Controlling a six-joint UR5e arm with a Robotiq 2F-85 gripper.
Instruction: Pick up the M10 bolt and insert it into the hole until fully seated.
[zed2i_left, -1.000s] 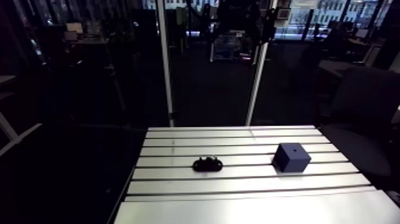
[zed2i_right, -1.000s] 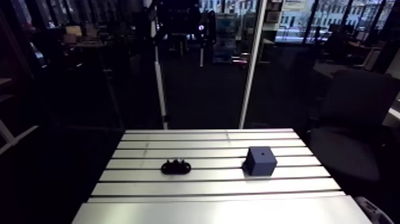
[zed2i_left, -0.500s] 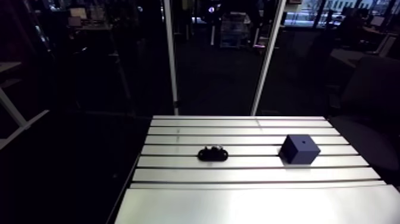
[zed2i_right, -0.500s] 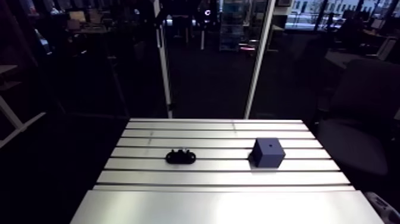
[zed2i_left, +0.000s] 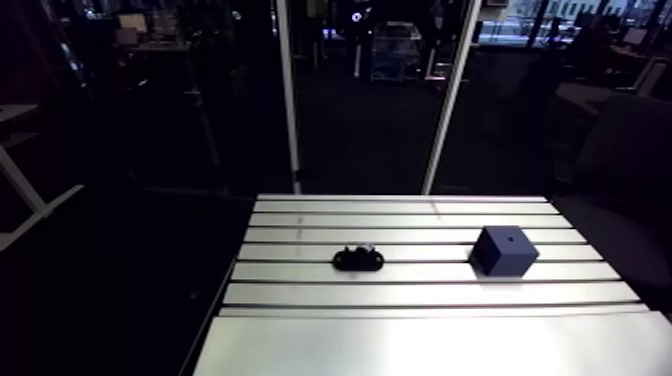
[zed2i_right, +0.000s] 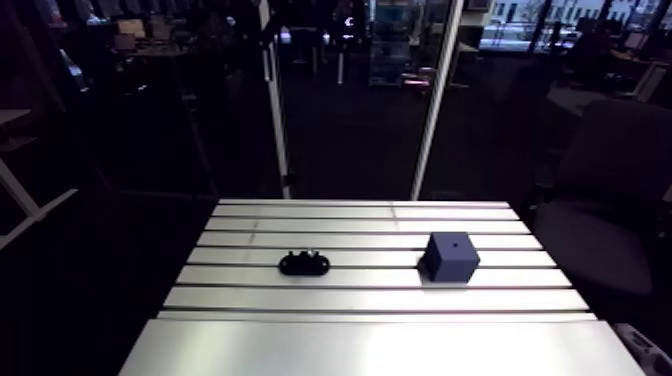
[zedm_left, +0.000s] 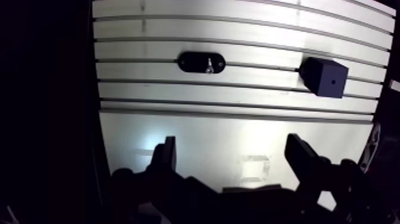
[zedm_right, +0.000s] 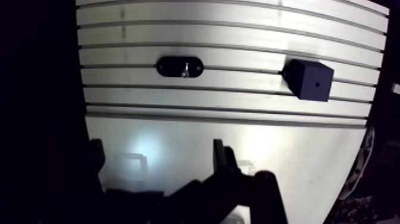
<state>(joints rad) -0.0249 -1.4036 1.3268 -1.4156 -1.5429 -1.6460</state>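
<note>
gripper (zedm_left: 232, 149) spread apart above table (zedm_left: 178, 134) | black holder (zedm_left: 190, 62) apparently cradles bolt (zedm_left: 209, 65) | blue block (zedm_left: 324, 77) well apart

no readable text, labels or numbers

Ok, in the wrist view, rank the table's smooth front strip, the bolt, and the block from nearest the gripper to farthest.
1. Front strip: right under the jaws.
2. Bolt: straight ahead, in the black holder.
3. Block: ahead, off to one side.
</note>
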